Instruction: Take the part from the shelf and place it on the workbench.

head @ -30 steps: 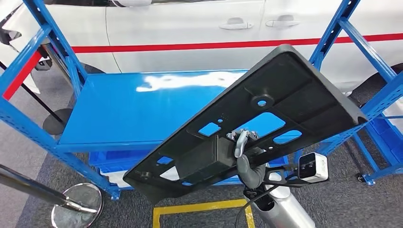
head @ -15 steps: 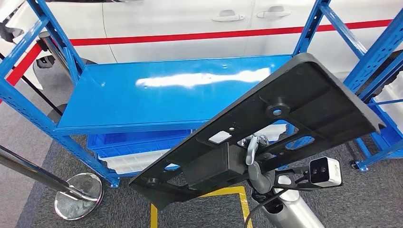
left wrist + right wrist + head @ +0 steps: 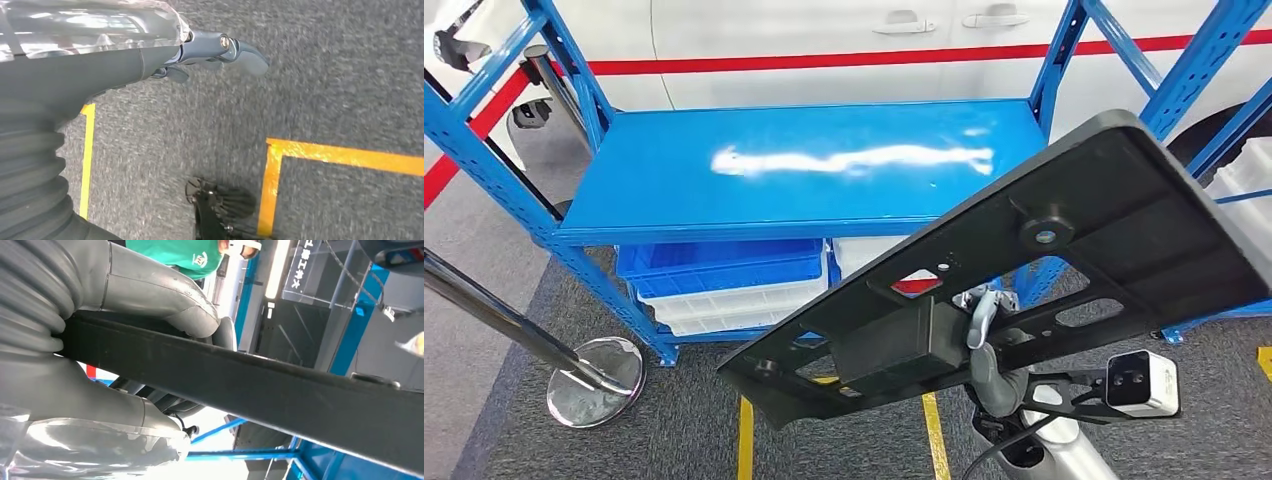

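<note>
Head view: right hand (image 3: 984, 345) grips the black part (image 3: 1064, 270), held tilted in front of the blue shelf (image 3: 804, 170); left hand (image 3: 220, 50) hangs with fingers loosely extended, holding nothing.

- We see right hand (image 3: 984, 345): grey, pale metal finger links, silver arm tube, black cable.
- Wrist camera (image 3: 1141, 384): white box, black bracket.
- Left hand (image 3: 220, 52): blue-grey fingers, round screw head, grey ribbed cover.

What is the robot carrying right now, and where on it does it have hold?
The right hand grips a large flat black plastic panel with cut-out openings, near the panel's middle, beside its boxy block. The left hand holds nothing.
</note>
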Robot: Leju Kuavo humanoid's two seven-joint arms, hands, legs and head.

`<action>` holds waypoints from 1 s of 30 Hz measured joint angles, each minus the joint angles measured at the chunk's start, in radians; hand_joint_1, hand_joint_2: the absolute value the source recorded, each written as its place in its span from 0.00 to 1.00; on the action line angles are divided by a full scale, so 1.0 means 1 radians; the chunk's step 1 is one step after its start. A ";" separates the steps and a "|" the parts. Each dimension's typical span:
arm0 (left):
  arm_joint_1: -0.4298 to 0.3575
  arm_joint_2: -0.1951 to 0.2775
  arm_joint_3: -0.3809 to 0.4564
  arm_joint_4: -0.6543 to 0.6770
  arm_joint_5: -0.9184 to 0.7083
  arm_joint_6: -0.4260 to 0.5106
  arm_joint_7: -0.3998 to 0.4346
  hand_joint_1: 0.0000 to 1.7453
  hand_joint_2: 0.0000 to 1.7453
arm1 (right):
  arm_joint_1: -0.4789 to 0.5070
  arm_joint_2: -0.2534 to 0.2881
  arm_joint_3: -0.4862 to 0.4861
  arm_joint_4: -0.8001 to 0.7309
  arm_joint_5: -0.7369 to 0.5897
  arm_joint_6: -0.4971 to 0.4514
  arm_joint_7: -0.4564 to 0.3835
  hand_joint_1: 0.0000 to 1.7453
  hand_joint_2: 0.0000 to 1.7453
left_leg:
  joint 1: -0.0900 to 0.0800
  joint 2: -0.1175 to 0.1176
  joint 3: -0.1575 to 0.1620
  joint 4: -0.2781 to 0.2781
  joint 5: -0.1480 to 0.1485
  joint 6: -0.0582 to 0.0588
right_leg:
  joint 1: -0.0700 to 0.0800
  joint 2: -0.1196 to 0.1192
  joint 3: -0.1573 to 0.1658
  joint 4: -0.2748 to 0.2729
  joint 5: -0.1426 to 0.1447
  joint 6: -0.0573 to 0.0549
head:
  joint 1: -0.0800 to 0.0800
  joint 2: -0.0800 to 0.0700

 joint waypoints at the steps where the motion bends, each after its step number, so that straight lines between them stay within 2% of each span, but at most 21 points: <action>1: 0.000 0.002 -0.001 0.000 -0.002 0.000 -0.001 0.00 1.00 | 0.007 -0.003 -0.005 -0.006 0.005 0.001 0.000 1.00 1.00 | 0.003 0.002 -0.010 -0.007 0.017 0.003 | -0.001 0.002 -0.011 0.030 -0.039 0.007 | 0.000 0.000; 3: 0.000 0.006 -0.004 0.000 -0.004 0.002 -0.002 0.00 1.00 | 0.018 -0.006 -0.011 -0.014 0.018 0.004 0.000 1.00 1.00 | 0.006 0.005 -0.040 -0.008 0.044 0.005 | -0.012 0.004 -0.039 0.141 -0.143 0.019 | 0.000 0.000; 4: 0.000 0.007 -0.005 0.000 -0.004 0.004 -0.002 0.00 1.00 | 0.023 -0.007 -0.013 -0.016 0.024 0.006 0.000 1.00 1.00 | 0.007 0.005 -0.058 -0.004 0.056 0.002 | -0.018 0.003 -0.050 0.203 -0.173 0.025 | 0.000 0.000; 5: 0.000 0.007 -0.006 0.000 -0.004 0.006 -0.002 0.00 1.00 | 0.028 -0.007 -0.015 -0.017 0.029 0.007 0.000 1.00 1.00 | 0.009 0.005 -0.077 0.001 0.067 -0.001 | -0.024 0.003 -0.051 0.249 -0.179 0.031 | 0.000 0.000; 6: 0.000 0.008 -0.007 0.000 -0.004 0.008 0.000 0.00 1.00 | 0.033 -0.007 -0.017 -0.019 0.032 0.008 0.000 1.00 1.00 | 0.012 0.006 -0.097 0.007 0.077 -0.005 | -0.029 0.003 -0.040 0.267 -0.163 0.037 | 0.000 0.000; 8: 0.001 0.009 -0.007 0.000 -0.005 0.012 0.003 0.00 1.00 | 0.037 -0.007 -0.023 -0.022 0.036 0.007 0.000 1.00 1.00 | 0.022 0.006 -0.138 0.029 0.093 -0.016 | -0.040 0.003 0.033 0.198 -0.107 0.052 | 0.000 0.000; 9: 0.001 0.012 -0.007 -0.001 -0.005 0.013 0.004 0.00 1.00 | 0.037 -0.007 -0.026 -0.024 0.037 0.007 0.000 1.00 1.00 | 0.025 0.005 -0.158 0.042 0.098 -0.023 | -0.043 0.003 0.085 0.127 -0.105 0.059 | 0.000 0.000; 10: 0.002 0.014 -0.007 -0.001 -0.005 0.014 0.005 0.00 1.00 | 0.038 -0.007 -0.028 -0.026 0.037 0.006 0.000 1.00 1.00 | 0.027 0.004 -0.173 0.054 0.103 -0.030 | -0.043 0.005 0.128 0.065 -0.114 0.056 | 0.000 0.000; 12: 0.003 0.020 -0.007 -0.002 -0.006 0.015 0.006 0.00 1.00 | 0.040 -0.007 -0.032 -0.032 0.037 0.006 0.000 1.00 1.00 | 0.027 0.002 -0.187 0.068 0.116 -0.044 | -0.039 0.009 0.164 -0.001 -0.141 0.039 | -0.002 0.000; 14: 0.005 0.023 -0.007 -0.002 -0.006 0.017 0.007 0.00 1.00 | 0.041 -0.008 -0.034 -0.035 0.038 0.007 0.000 1.00 1.00 | 0.030 0.000 -0.191 0.070 0.128 -0.058 | -0.037 0.010 0.152 -0.001 -0.130 0.014 | -0.002 0.000; 15: 0.007 0.024 -0.007 -0.002 -0.005 0.018 0.010 0.00 1.00 | 0.041 -0.008 -0.035 -0.035 0.038 0.008 0.000 1.00 1.00 | 0.032 -0.001 -0.197 0.077 0.116 -0.064 | -0.037 0.009 0.143 -0.001 -0.120 0.004 | -0.002 0.000; 16: 0.009 0.026 -0.007 -0.002 -0.004 0.021 0.012 0.00 1.00 | 0.040 -0.008 -0.035 -0.036 0.039 0.009 0.000 1.00 1.00 | 0.034 -0.002 -0.208 0.101 0.085 -0.068 | -0.037 0.007 0.132 -0.002 -0.108 -0.005 | -0.003 0.000; 19: 0.011 0.027 -0.007 -0.002 -0.003 0.028 0.018 0.00 1.00 | 0.040 -0.009 -0.037 -0.036 0.040 0.007 0.000 1.00 1.00 | 0.037 -0.002 -0.253 0.274 -0.061 -0.075 | -0.032 0.006 0.085 -0.002 -0.068 -0.017 | -0.003 0.000; 20: 0.010 0.028 -0.007 -0.002 -0.004 0.028 0.018 0.00 1.00 | 0.040 -0.010 -0.037 -0.036 0.039 0.002 0.000 1.00 1.00 | 0.037 -0.002 -0.259 0.331 -0.082 -0.076 | -0.029 0.006 0.068 -0.001 -0.056 -0.017 | -0.002 0.000; 21: 0.010 0.028 -0.007 -0.002 -0.007 0.025 0.018 0.00 1.00 | 0.040 -0.013 -0.039 -0.035 0.037 -0.003 0.000 1.00 1.00 | 0.037 -0.002 -0.253 0.363 -0.075 -0.075 | -0.027 0.006 0.051 -0.001 -0.044 -0.017 | -0.003 0.000; 23: 0.010 0.028 -0.009 -0.002 -0.016 0.019 0.016 0.00 1.00 | 0.042 -0.021 -0.047 -0.035 0.039 -0.012 0.000 1.00 1.00 | 0.035 -0.003 -0.192 0.326 -0.018 -0.064 | -0.021 0.005 0.020 -0.001 -0.022 -0.014 | -0.003 0.000; 24: 0.009 0.029 -0.012 -0.002 -0.020 0.016 0.015 0.00 1.00 | 0.044 -0.027 -0.054 -0.037 0.043 -0.013 0.000 1.00 1.00 | 0.032 -0.003 -0.137 0.263 -0.001 -0.055 | -0.019 0.005 0.008 0.000 -0.011 -0.012 | -0.003 0.000; 25: 0.007 0.029 -0.016 -0.002 -0.023 0.013 0.014 0.00 1.00 | 0.047 -0.031 -0.062 -0.040 0.049 -0.011 0.000 1.00 1.00 | 0.028 -0.003 -0.075 0.180 -0.008 -0.046 | -0.017 0.004 0.001 0.001 -0.002 -0.009 | -0.003 0.000; 27: 0.002 0.029 -0.021 -0.002 -0.025 0.009 0.016 0.00 1.00 | 0.054 -0.037 -0.076 -0.045 0.063 -0.003 0.000 1.00 1.00 | 0.018 -0.003 0.010 0.056 -0.043 -0.037 | -0.018 0.000 -0.004 0.000 0.015 0.001 | -0.003 0.000; 28: 0.000 0.028 -0.022 -0.002 -0.025 0.009 0.017 0.00 1.00 | 0.056 -0.039 -0.081 -0.047 0.070 0.002 0.000 1.00 1.00 | 0.015 -0.002 0.024 0.026 -0.051 -0.034 | -0.020 -0.001 -0.004 -0.003 0.024 0.008 | -0.003 0.000; 30: -0.001 0.025 -0.023 -0.002 -0.025 0.008 0.018 0.00 1.00 | 0.058 -0.040 -0.087 -0.048 0.085 0.007 0.000 1.00 1.00 | 0.014 0.001 0.017 0.012 -0.033 -0.024 | -0.025 -0.001 -0.009 -0.004 0.030 0.021 | -0.002 0.000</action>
